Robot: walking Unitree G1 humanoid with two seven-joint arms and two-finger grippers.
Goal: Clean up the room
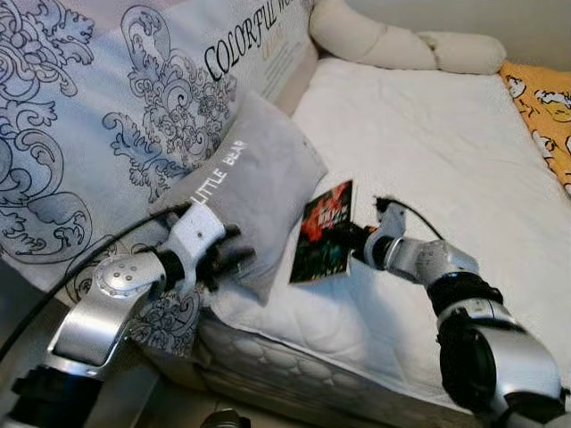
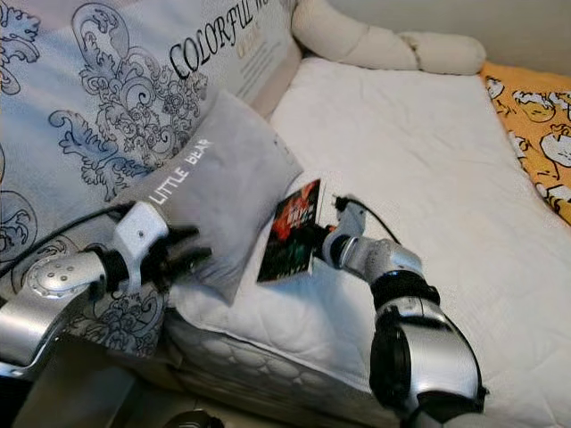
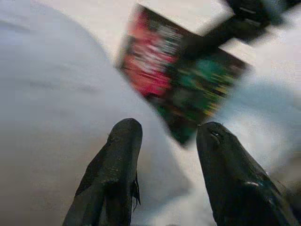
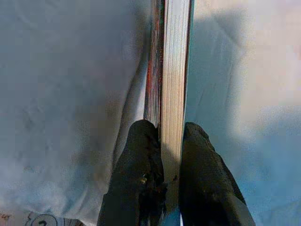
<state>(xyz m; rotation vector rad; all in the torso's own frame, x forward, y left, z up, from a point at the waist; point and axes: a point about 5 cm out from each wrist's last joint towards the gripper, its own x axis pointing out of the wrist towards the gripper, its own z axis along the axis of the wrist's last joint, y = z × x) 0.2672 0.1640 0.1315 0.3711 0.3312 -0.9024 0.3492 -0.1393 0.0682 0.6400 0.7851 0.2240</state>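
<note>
From the left eye view, the right gripper (image 1: 357, 239) sits just right of centre, its fingers clamped on the edge of a dark paperback book (image 1: 323, 232) with a red and green cover, held upright above the white quilted mattress (image 1: 428, 152). At lower left the left gripper (image 1: 234, 260) moves open in front of a grey cushion (image 1: 245, 183) lettered "LITTLE BEAR", which leans on a large patterned pillow (image 1: 98, 116) filling the upper left. A cream bolster (image 1: 401, 45) runs along the top edge and an orange printed cloth (image 1: 544, 107) shows at the upper right. The right eye view gives the same scene shifted a little, with the book (image 2: 292, 232) nearer the middle of the frame. The left wrist view shows what the head cannot: the two black fingers (image 3: 113, 174) stand well apart with nothing between them, the cushion pale at left, the book's cover blurred at upper centre. The right wrist view looks along the book's page edges (image 4: 173, 75), the pale block of pages pinched between both fingers at the bottom of the frame, with the cushion's grey fabric on the left.
</note>
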